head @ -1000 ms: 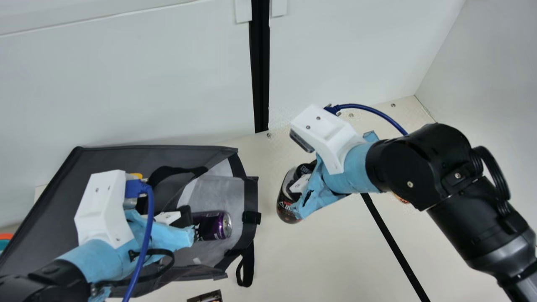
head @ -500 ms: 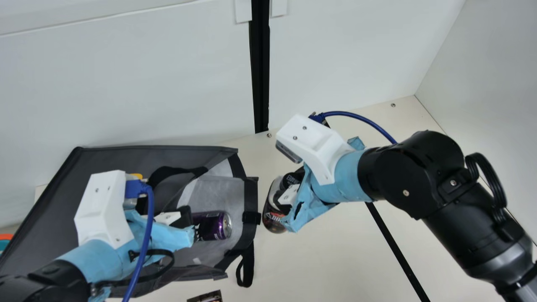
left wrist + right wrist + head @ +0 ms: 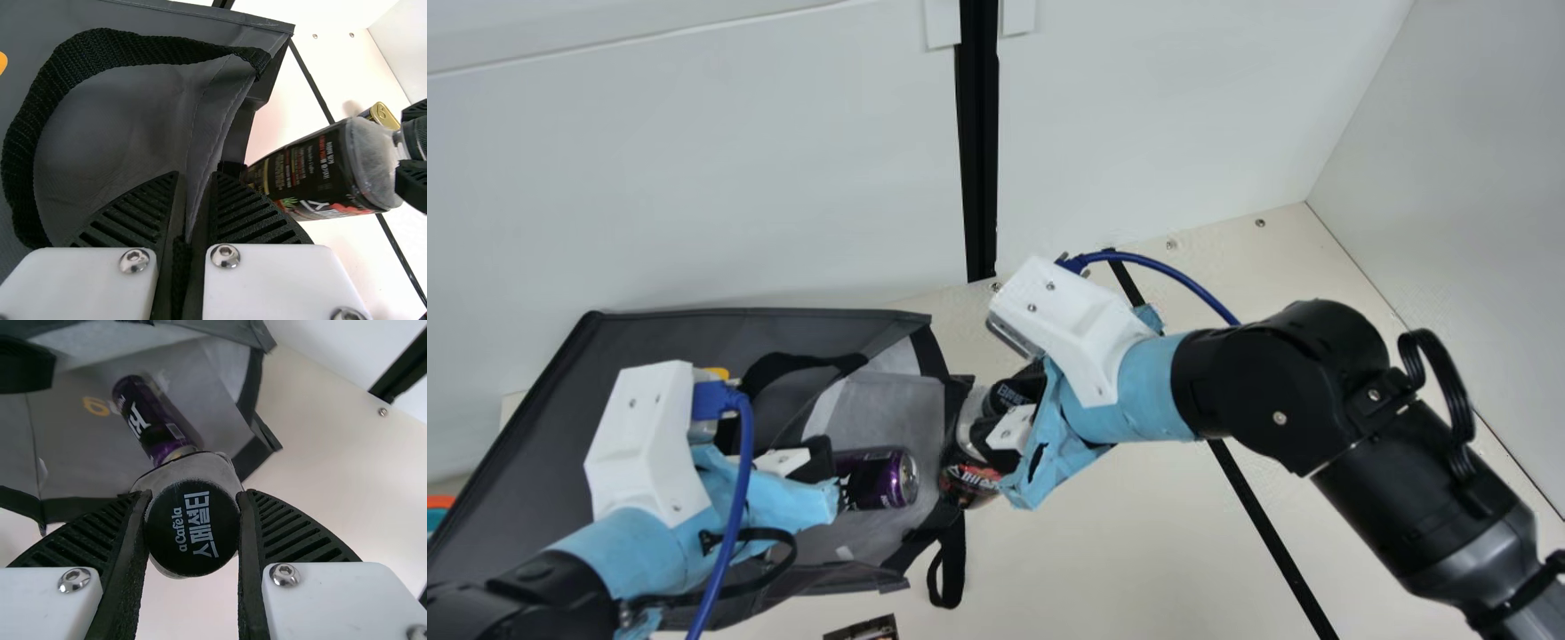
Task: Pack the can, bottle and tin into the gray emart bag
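Right at the mouth of the gray bag, the bottle hangs tilted, base toward the opening; dark body w/ red, green + white print, pale see-thru shoulder, black cap w/ white lettering; can't tell if it touches the bag's edge tbh. R gripper has it by the cap end, jaws apart approx. a cap's width; L gripper is nearly closed, w/ bag fabric pinched between; can is purple/black w/ a silver end, on its side inside the bag; gold tin is on the table, apart from the bag.
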